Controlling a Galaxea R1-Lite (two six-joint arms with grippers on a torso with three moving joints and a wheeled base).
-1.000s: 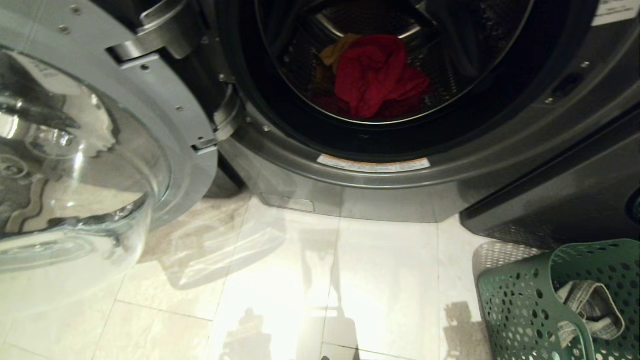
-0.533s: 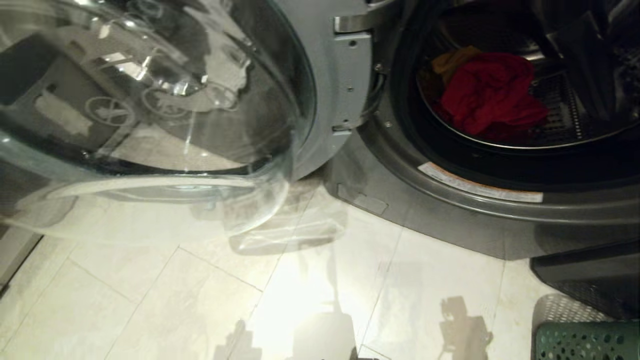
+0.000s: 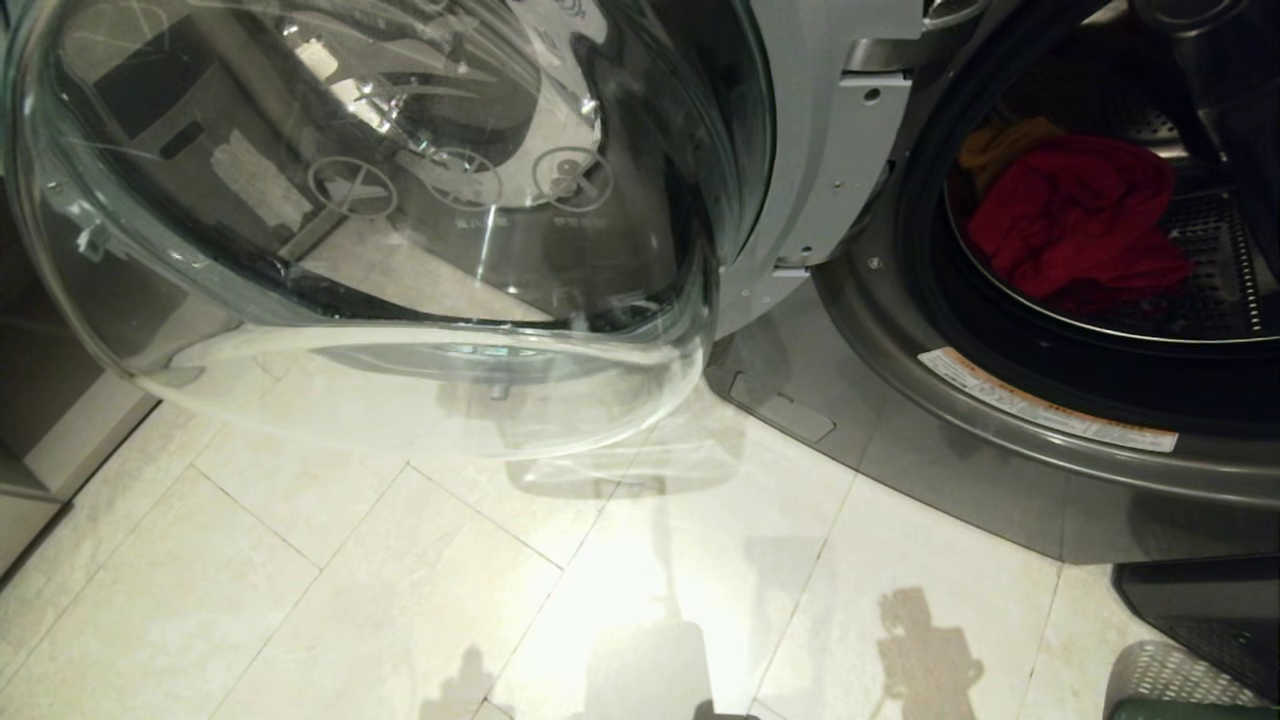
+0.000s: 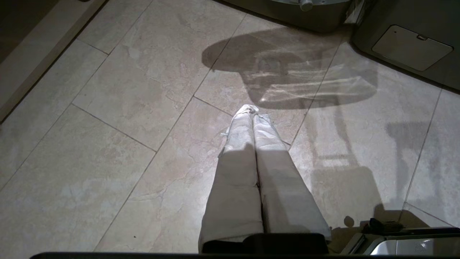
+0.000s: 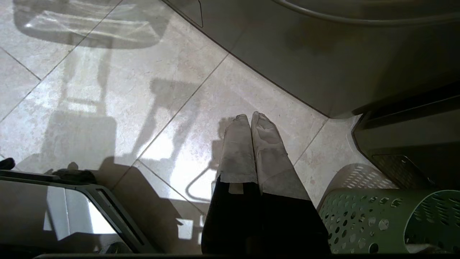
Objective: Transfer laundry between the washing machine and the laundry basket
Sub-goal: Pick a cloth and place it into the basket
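The washing machine (image 3: pixel 1000 470) stands open at the right of the head view, its glass door (image 3: pixel 400 220) swung out to the left. In its steel drum lies the laundry: a red garment (image 3: pixel 1080 225) with a yellow-orange one (image 3: pixel 1000 145) behind it. Only a sliver of the green laundry basket (image 3: pixel 1190 711) shows at the head view's bottom right; its holed wall (image 5: pixel 363 219) sits beside my right gripper (image 5: pixel 251 117). That gripper is shut and empty above the floor. My left gripper (image 4: pixel 253 109) is also shut and empty, over bare tiles.
Pale floor tiles (image 3: pixel 400 600) spread in front of the machine. A dark low unit (image 3: pixel 1200 610) stands right of the washer, by the basket. A wall base (image 3: pixel 50 470) runs along the far left. The robot's base edge (image 5: pixel 90 201) shows beside the right gripper.
The whole head view has swung to the left: the door now fills the left and centre, the drum has slid to the right edge, and the basket has nearly left the picture.
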